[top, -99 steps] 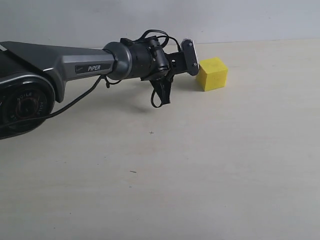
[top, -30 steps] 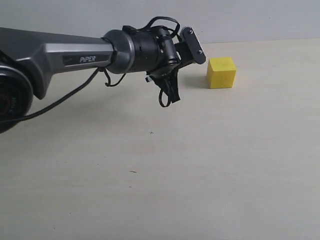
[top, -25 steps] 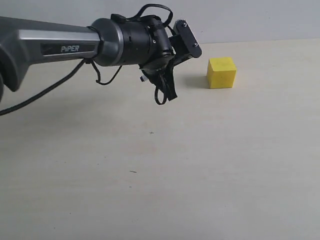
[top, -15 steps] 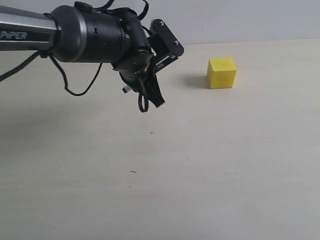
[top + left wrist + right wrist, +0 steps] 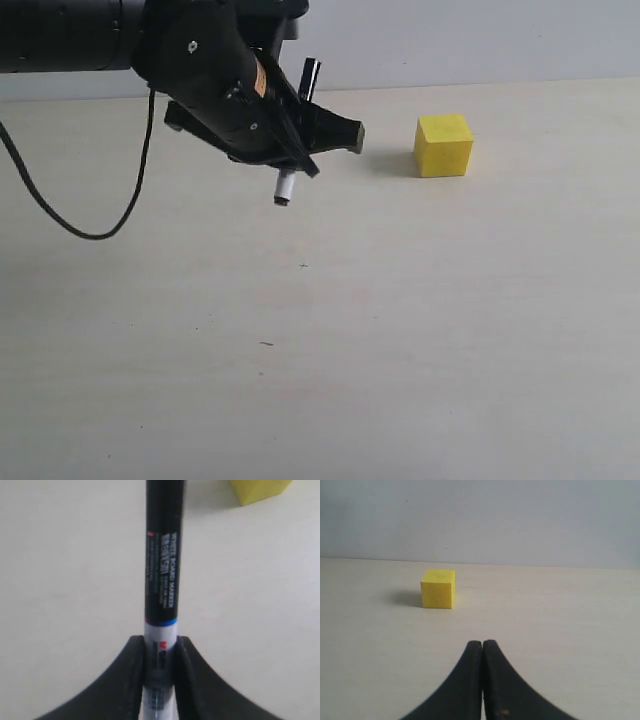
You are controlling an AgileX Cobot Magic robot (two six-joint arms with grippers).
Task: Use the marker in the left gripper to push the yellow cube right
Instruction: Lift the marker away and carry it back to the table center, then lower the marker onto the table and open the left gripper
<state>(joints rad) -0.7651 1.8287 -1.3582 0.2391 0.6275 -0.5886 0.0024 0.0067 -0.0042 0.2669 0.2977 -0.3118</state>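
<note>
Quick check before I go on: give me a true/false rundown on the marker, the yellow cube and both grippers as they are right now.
1. The left gripper is shut on the marker. True.
2. The yellow cube sits flat on the table. True.
3. The marker is touching the yellow cube. False: bare table shows between them in the exterior view.
4. The right gripper holds the yellow cube. False: its jaws are shut on nothing, and the cube stands apart from it.
</note>
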